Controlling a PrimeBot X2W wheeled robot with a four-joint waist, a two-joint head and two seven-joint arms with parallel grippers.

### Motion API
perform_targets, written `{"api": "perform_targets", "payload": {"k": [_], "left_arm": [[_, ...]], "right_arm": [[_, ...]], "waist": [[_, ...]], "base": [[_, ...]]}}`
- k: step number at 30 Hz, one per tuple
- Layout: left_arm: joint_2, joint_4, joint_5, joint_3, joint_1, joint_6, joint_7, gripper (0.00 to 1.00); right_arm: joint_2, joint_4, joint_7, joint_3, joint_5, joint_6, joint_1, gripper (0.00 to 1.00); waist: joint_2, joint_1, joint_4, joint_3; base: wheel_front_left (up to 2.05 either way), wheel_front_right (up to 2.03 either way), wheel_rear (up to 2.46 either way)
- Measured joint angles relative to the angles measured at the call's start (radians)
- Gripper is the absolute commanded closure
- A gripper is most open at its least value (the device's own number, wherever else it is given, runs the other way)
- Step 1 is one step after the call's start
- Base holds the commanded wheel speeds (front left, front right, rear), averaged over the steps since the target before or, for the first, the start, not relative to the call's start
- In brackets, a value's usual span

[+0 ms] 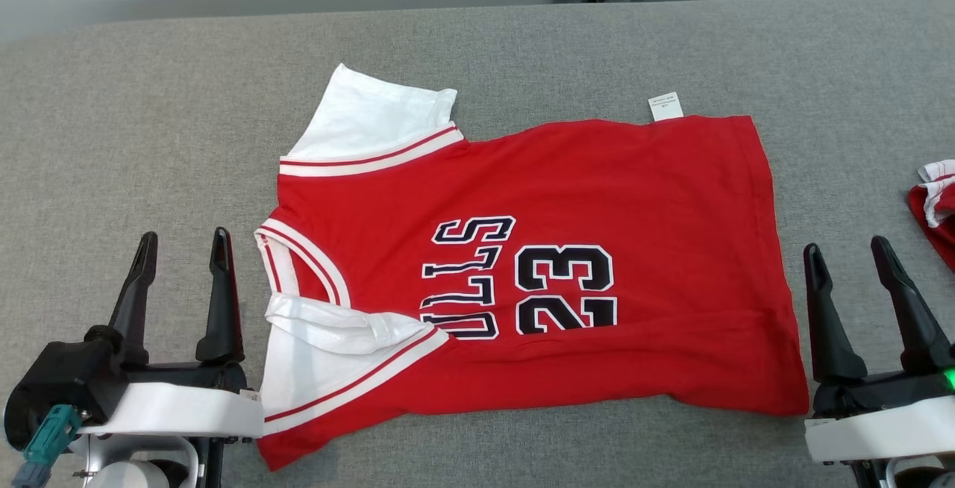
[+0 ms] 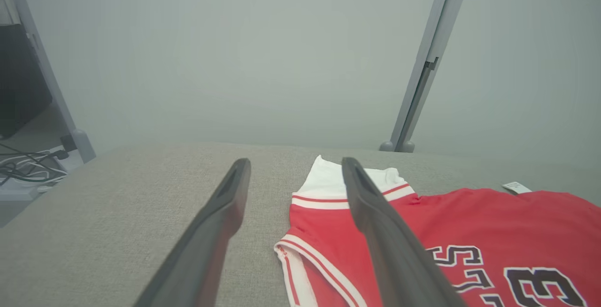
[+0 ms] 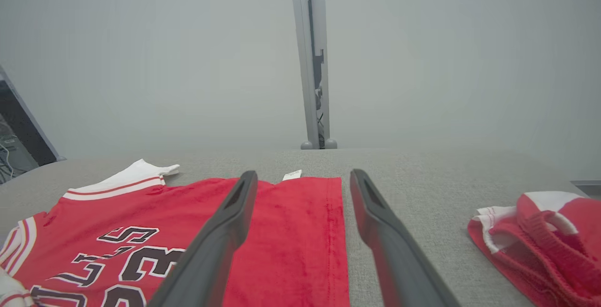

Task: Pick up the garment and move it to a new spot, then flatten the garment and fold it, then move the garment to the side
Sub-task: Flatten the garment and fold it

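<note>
JERSEY ON TABLE: HANDLING AND GRASP POINTS

The table [image 1: 149, 100] has a grey fabric-covered top. I expect cloth to drag on it rather than slide.

The jersey [image 1: 597, 189] lies spread at the centre of the table, between my two grippers. Its neck end is toward my left and its hem toward my right. The near long edge appears folded up over the lower part of the black print [image 1: 559, 279]. I therefore judge one lengthwise fold made and further folds due. The cloth looks light, soft and limp. I expect it to hold no shape when lifted and to sag between two holds. A firm pinch should do no harm.

The bundle [image 1: 932, 204], a second red-and-white item, sits at the right table edge, well apart from the jersey. I keep clear of it.

The left gripper [image 1: 184, 238] has its jaws apart and empty, just beside the neck end. The right gripper [image 1: 846, 247] has its jaws apart and empty, just beside the hem.

Grasp points: I take doubled cloth, not a single layer.
- On the left, I pinch at the near sleeve [image 1: 328, 354], where the white cloth bunches into a raised edge.
- On the right, I pinch at the hem corner [image 1: 791, 398].
- I lift both ends together to prevent twist.

The far sleeve [image 1: 373, 119] is white and lies flat.

The tag [image 1: 665, 107] is small and white and protrudes past the far edge. I judge it too weak for a hold.
</note>
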Motion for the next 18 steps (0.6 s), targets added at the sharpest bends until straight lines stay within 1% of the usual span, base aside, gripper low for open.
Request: {"api": "perform_targets", "payload": {"k": [7, 11, 13, 15, 18], "left_arm": [[0.001, -0.007, 0.018, -0.016, -0.001, 0.017, 0.010, 0.00], [0.001, -0.012, 0.024, -0.026, -0.015, 0.016, 0.016, 0.00], [0.003, -0.012, 0.026, -0.035, -0.036, 0.009, 0.026, 0.00], [0.009, -0.007, 0.034, -0.046, -0.078, -0.011, 0.038, 0.00], [0.008, 0.033, 0.022, -0.068, -0.184, -0.067, 0.074, 0.00]], "right_arm": [[0.005, -0.002, 0.003, 0.021, -0.012, 0.000, 0.000, 0.00], [0.004, -0.002, 0.004, 0.022, -0.012, 0.000, 0.000, 0.00], [0.004, -0.003, 0.004, 0.021, -0.011, 0.000, -0.002, 0.00], [0.003, -0.004, 0.004, 0.022, -0.010, 0.000, -0.010, 0.00], [0.003, -0.005, 0.008, 0.026, -0.006, 0.000, -0.028, 0.00]], "waist": [[0.0000, 0.0000, 0.003, -0.008], [0.0000, 0.0001, 0.006, -0.003], [0.0000, 0.0000, 0.007, 0.003], [0.0000, 0.0000, 0.008, 0.013], [0.0000, 0.0000, 0.007, 0.035]], "base": [[0.00, 0.00, 0.00], [0.00, 0.00, 0.00], [0.00, 0.00, 0.00], [0.00, 0.00, 0.00], [0.00, 0.00, 0.00]]}}
